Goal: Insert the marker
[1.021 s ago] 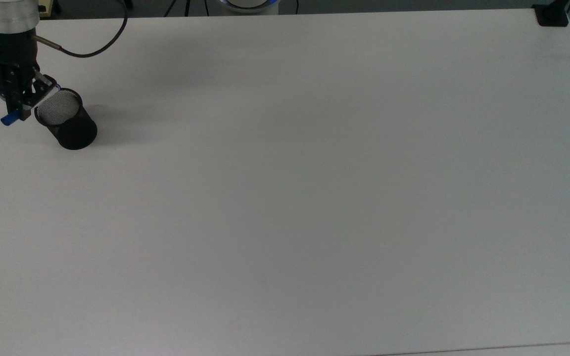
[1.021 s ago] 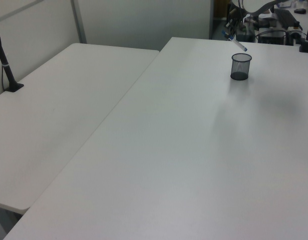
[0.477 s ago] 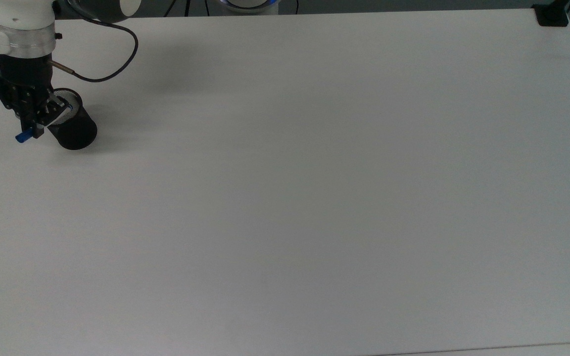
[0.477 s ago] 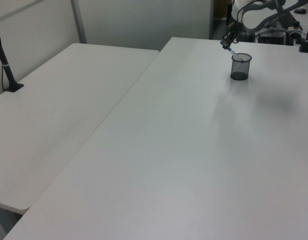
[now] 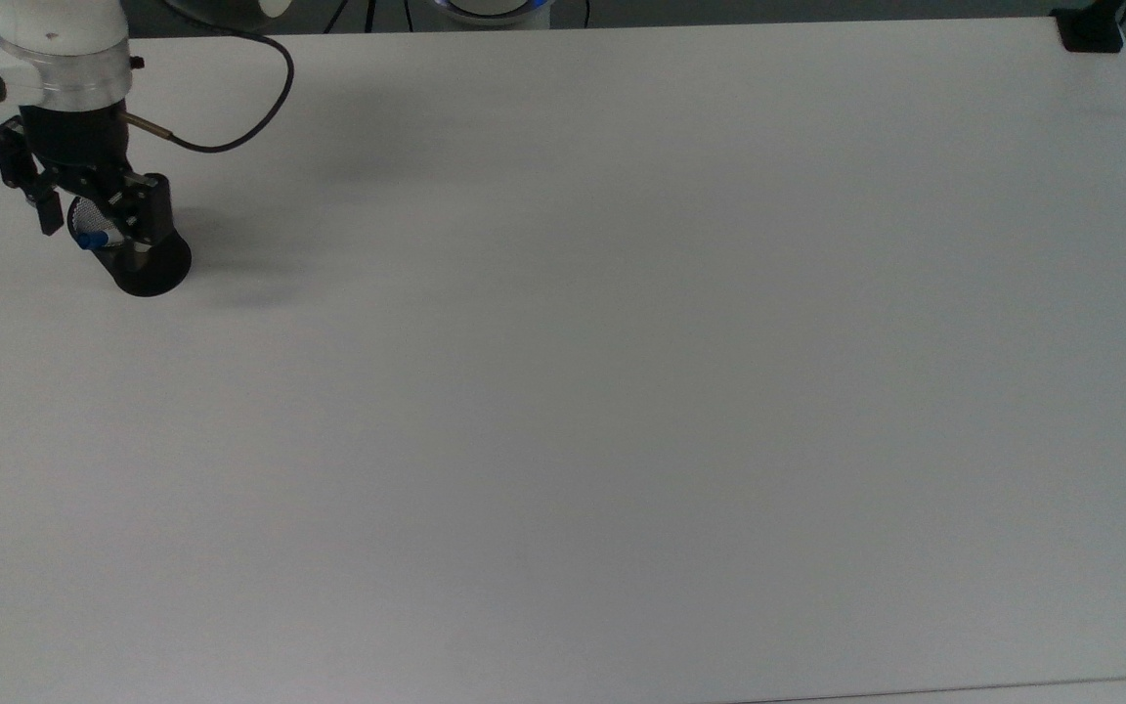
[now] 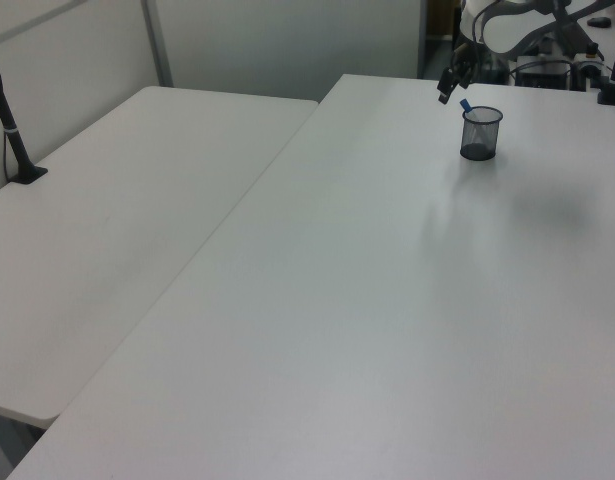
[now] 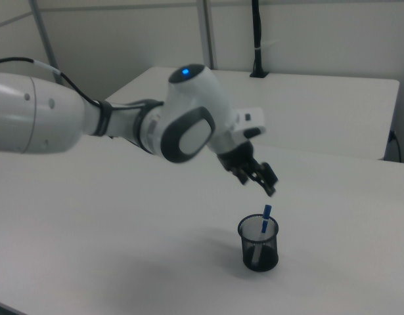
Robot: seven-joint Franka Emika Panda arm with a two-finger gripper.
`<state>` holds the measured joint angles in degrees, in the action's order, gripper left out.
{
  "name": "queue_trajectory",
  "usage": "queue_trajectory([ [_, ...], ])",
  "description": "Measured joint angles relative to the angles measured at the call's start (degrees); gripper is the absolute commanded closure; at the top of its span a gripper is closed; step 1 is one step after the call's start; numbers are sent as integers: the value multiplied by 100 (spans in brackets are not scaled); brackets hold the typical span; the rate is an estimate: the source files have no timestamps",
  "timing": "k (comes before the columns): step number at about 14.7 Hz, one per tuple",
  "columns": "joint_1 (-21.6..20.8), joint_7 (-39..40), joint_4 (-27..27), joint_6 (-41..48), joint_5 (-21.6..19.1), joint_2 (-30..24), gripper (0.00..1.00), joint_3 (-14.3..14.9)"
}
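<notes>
1. The claw (image 5: 99, 210) is spread wide with nothing in it, hanging just above the cup. A couple of seconds ago it was clamped on the marker, so it's let go since then. In the right view the gripper (image 7: 257, 178) sits clear above the rim, not touching anything.
2. The white table (image 5: 622, 391) is the big flat thing everything sits on.
3. The black mesh cup (image 7: 258, 244) stands upright near the top view's left edge, same spot as before.
4. The marker (image 7: 264, 220) is now inside the cup, leaning against the wall with its blue end poking above the rim. Looks like the insert is basically done; I'd say only backing the arm away is left.
</notes>
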<state>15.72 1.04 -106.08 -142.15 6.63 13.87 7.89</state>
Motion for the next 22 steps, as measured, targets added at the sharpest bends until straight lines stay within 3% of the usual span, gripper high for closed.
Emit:
queue_trajectory([
  [8,-2382,-504,981,2691,-2,-320,0,-72],
  [13,-3184,-741,1257,3892,-2,-875,0,-71],
  [17,-3141,-741,1251,4626,-2,-1228,0,-242],
  [21,-2256,-733,1185,4696,-27,-1202,0,-802],
  [22,-2200,-733,1144,4696,-42,-1182,0,-838],
])
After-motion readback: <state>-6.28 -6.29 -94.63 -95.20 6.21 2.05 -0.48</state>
